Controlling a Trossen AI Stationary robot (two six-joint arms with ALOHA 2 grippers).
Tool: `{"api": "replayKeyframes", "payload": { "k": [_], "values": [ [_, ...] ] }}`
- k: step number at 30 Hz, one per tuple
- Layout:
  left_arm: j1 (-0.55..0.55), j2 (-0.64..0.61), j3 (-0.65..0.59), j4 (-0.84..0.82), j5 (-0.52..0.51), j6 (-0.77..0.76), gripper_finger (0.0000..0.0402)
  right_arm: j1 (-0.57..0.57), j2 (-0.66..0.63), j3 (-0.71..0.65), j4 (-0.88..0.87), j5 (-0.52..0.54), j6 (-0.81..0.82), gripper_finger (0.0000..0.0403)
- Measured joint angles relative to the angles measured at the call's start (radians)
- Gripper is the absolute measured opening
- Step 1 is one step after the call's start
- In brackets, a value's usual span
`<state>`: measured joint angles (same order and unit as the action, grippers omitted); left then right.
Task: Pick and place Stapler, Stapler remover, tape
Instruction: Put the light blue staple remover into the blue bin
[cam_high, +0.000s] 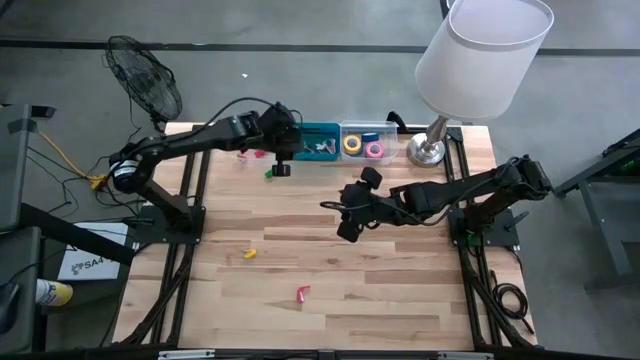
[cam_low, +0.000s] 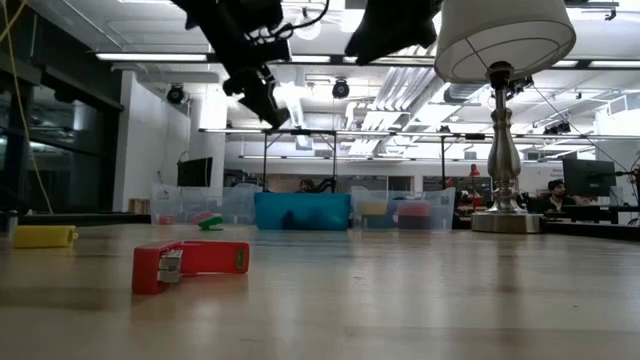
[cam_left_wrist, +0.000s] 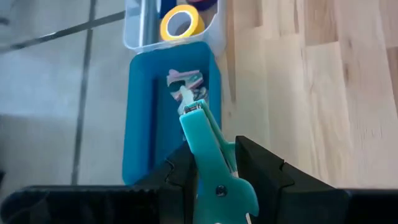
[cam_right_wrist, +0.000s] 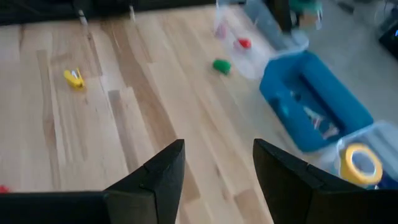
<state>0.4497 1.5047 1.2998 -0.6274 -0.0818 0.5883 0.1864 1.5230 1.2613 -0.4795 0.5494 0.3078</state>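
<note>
Teal stapler in L hand (cam_left_wrist: 214, 180), tip twd blue bin (cam_left_wrist: 144, 93).

You have a lamp (cam_high: 470, 70) with a white shade standing at the table's (cam_high: 400, 290) far right corner (silver base), and a black fan (cam_high: 145, 80) sits off the far left corner.

Matt wooden table (cam_high: 380, 280), glossy blue plastic bin (cam_left_wrist: 143, 106), metal lamp base (cam_high: 428, 150)
</note>
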Motion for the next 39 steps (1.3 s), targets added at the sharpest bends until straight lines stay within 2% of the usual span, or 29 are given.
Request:
{"api": "replayKeyframes", "payload": {
  "k": [3,13,22,33,35,39],
  "values": [
    [0.041,0.032,0.0,0.05,0.079,0.028,0.0092,-0.021,0.0,0.0,0.062,-0.028,-0.053,0.0181],
    [0.168,0.181,-0.001,0.182,0.251,0.062,0.0092,-0.134,0.0,0.0,0.108,-0.252,-0.108,0.0181],
    [0.247,0.261,-0.001,0.228,0.258,0.083,0.0092,-0.148,-0.01,0.0,0.175,-0.301,-0.124,0.0181],
    [0.257,0.317,-0.001,0.237,0.279,0.124,0.0092,-0.137,-0.013,-0.001,0.237,-0.302,-0.05,0.0181],
    [0.257,0.325,-0.001,0.241,0.282,0.123,0.0092,-0.136,-0.015,-0.038,0.3,-0.31,-0.023,0.0181],
    [0.257,0.327,-0.001,0.243,0.282,0.115,0.0092,-0.139,-0.064,-0.208,0.543,-0.316,0.069,0.0181]
  ]
}}
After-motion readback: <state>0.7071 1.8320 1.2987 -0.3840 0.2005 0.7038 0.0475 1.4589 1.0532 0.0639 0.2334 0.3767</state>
